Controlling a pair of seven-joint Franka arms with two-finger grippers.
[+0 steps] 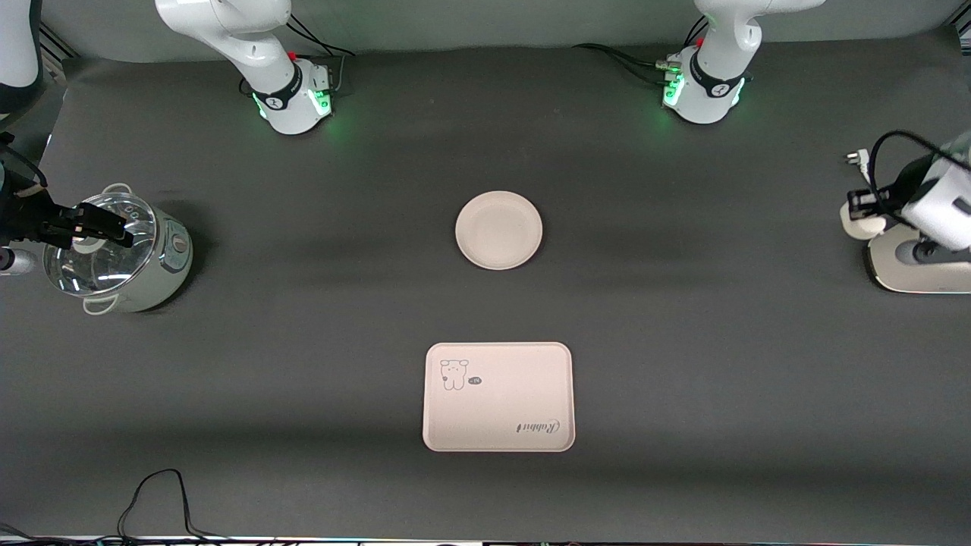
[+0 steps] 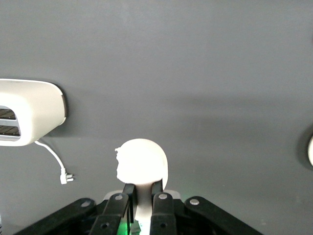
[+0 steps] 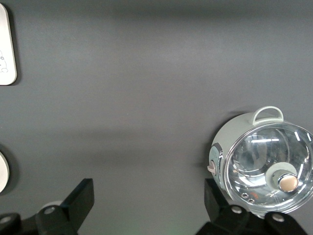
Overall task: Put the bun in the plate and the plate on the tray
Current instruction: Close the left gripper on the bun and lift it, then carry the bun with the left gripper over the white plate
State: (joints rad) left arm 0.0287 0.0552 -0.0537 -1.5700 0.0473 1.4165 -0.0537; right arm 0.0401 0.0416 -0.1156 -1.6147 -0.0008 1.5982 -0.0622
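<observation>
The small off-white rounded bun (image 2: 143, 164) is being clamped between the left gripper's (image 2: 143, 188) black fingers (image 2: 128, 192), over bare table just beside the white toaster-like appliance (image 1: 922, 269) at the left arm's end. The right gripper (image 3: 146, 203) is being held with fingers wide apart above the pale green pot with glass lid (image 1: 114, 254) at the right arm's end. The round cream-beige shallow plate (image 1: 498, 230) is sitting mid-table, nothing in it. The cream-beige rectangular tray with rabbit print (image 1: 498, 396) is lying nearer the front camera, well apart from the plate. Dark mat (image 1: 683, 341) is being left open around both rims.
</observation>
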